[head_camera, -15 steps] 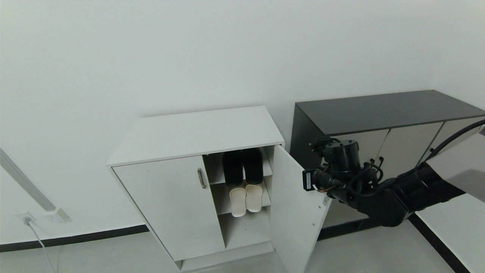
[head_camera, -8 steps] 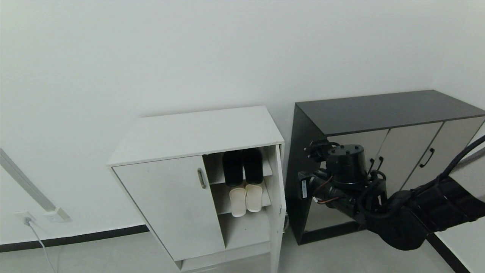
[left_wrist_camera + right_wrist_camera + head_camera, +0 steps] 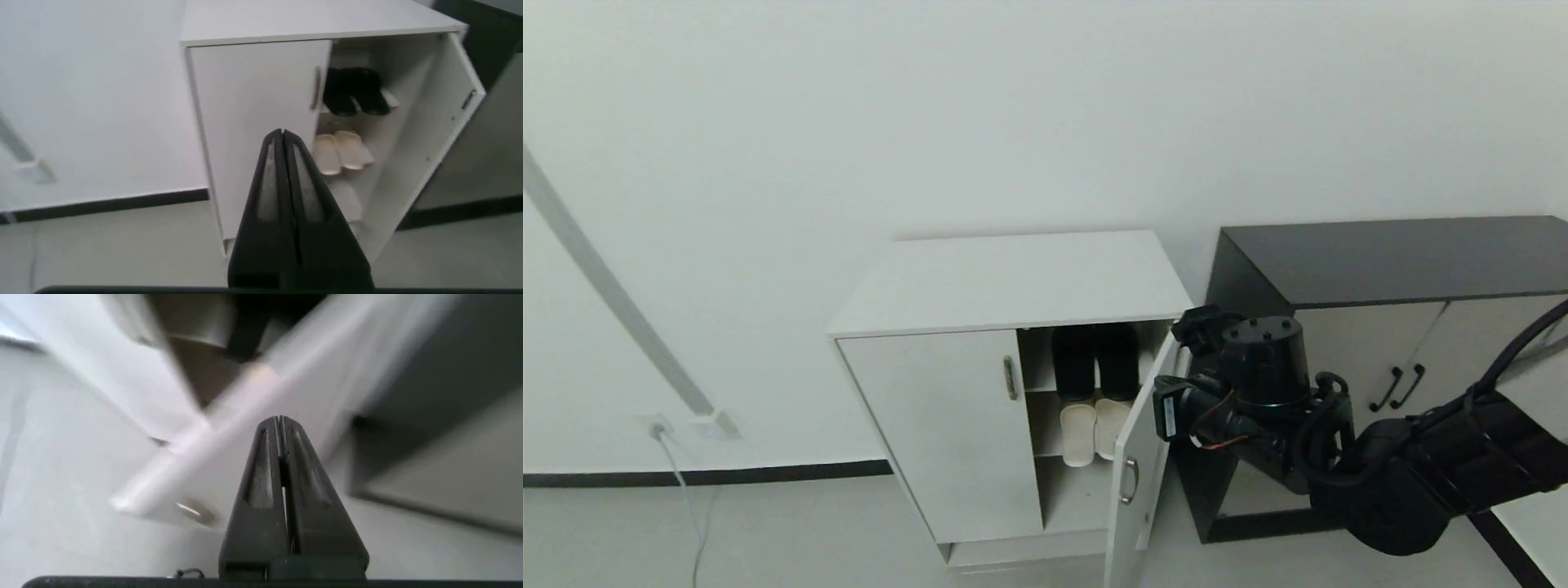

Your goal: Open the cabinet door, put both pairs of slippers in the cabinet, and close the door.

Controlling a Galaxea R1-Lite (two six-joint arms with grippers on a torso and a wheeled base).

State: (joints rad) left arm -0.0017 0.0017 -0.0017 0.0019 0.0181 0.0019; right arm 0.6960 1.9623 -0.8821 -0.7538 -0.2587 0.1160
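With the black slippers [image 3: 1094, 359] and white slippers [image 3: 1094, 425] shelved inside the cabinet [image 3: 1013, 282], the right gripper [image 3: 282, 425], closed and empty, is held just beside the half-open door [image 3: 1135, 490], seemingly for pushing it shut; the left gripper [image 3: 283, 135] is likewise closed and empty.

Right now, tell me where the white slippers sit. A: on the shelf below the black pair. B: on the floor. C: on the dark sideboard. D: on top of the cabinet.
A: the white slippers lie inside the cabinet, on the shelf under the black slippers.

The cabinet [image 3: 1005, 282] looks matt white laminate, its handle [image 3: 1128, 480] metal, the white slippers [image 3: 1094, 425] smooth.
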